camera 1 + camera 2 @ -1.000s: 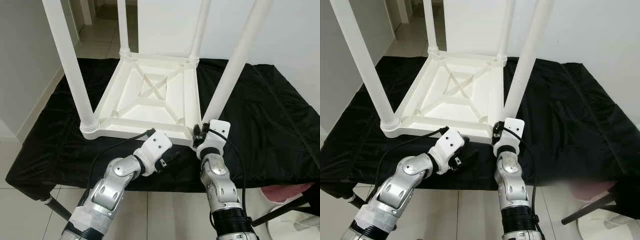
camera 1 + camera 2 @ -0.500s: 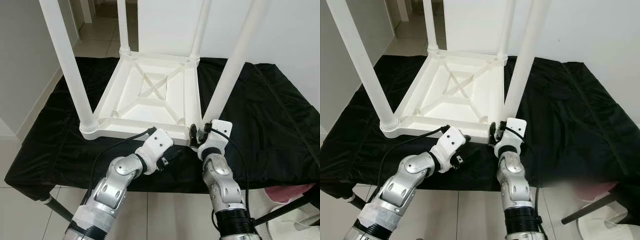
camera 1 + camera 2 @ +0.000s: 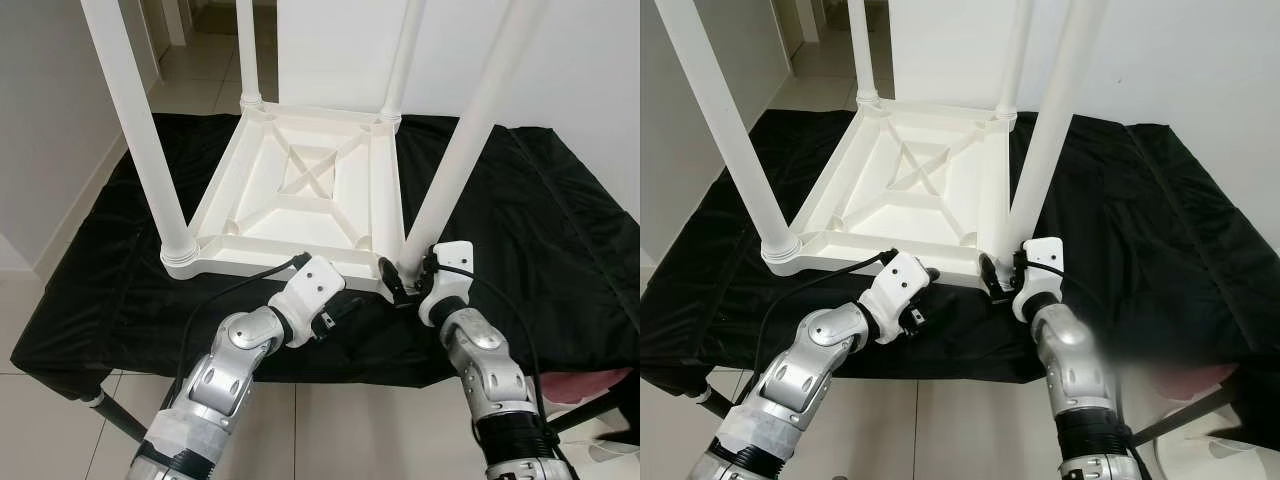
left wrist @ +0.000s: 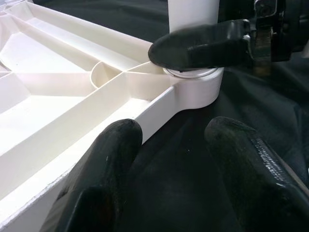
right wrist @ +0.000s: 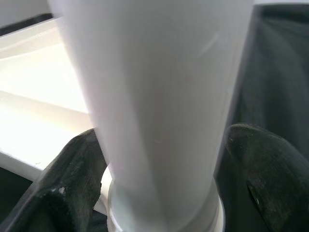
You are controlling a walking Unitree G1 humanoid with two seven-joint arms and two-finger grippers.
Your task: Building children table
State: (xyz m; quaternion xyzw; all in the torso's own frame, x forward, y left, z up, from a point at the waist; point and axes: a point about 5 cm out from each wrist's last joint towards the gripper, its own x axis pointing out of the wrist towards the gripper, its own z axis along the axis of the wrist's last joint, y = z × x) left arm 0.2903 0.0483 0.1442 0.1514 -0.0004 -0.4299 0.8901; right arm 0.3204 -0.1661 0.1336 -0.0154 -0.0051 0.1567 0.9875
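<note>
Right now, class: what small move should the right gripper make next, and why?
Probably close the right gripper on the near right leg: its fingers straddle the leg's base at the upturned tabletop corner without clamping it, while the left gripper waits open beside the tabletop's edge.

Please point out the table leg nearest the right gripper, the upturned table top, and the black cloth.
table leg (image 3: 455,165), left eye view, middle of the shaft
table top (image 3: 300,180), left eye view, crossed ribs underneath
black cloth (image 3: 540,230), left eye view, bare right part
</note>
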